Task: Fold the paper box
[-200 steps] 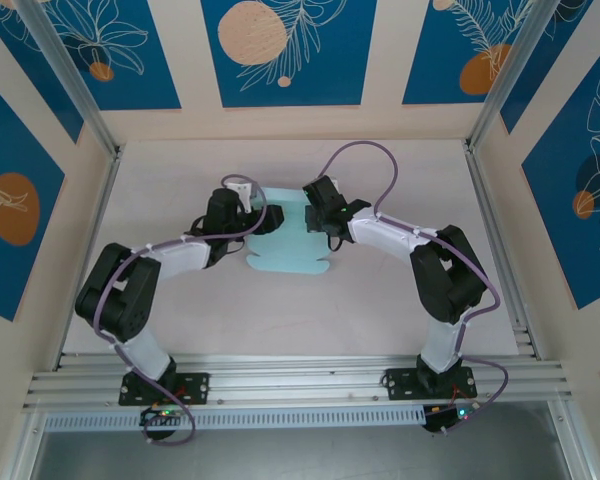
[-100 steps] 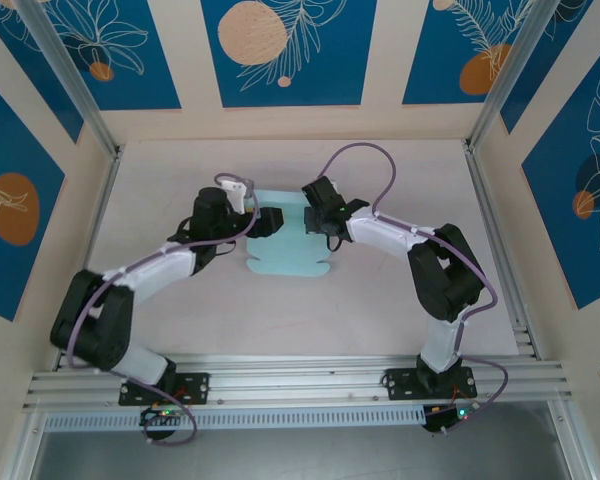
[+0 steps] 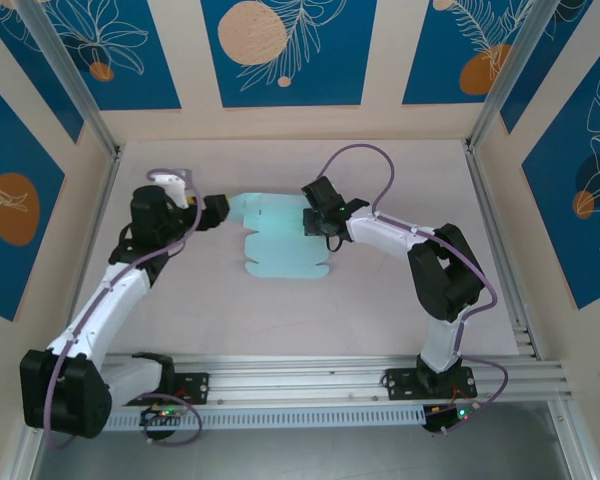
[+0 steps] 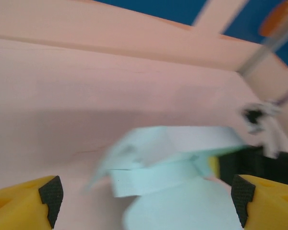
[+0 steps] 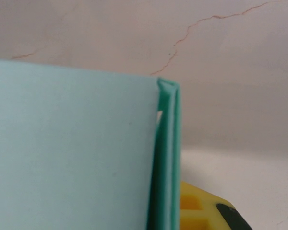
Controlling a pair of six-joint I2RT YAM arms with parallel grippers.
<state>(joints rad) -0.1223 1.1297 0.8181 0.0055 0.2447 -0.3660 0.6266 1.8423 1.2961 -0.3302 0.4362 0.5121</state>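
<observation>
The paper box (image 3: 278,245) is a pale light-blue card sheet with rounded flaps, lying partly folded in the middle of the table. My right gripper (image 3: 319,216) is shut on its right edge. In the right wrist view a doubled card edge (image 5: 166,158) runs down beside one yellow finger (image 5: 198,210). My left gripper (image 3: 216,208) hangs open just left of the sheet, apart from it. In the left wrist view, its two yellow fingers with black pads (image 4: 51,195) stand wide, and the blurred box (image 4: 173,165) with a raised flap lies ahead between them.
The pale table (image 3: 180,320) is boxed in by walls with blue panels. Aluminium posts (image 3: 76,85) stand at the back corners, and a rail (image 3: 300,378) runs along the near edge. A purple cable (image 3: 365,160) arches over the right arm.
My left arm has swung out to the left, away from the sheet's left side, with its jaws wider. The sheet's left flaps are now uncovered. The right gripper has stayed put.
</observation>
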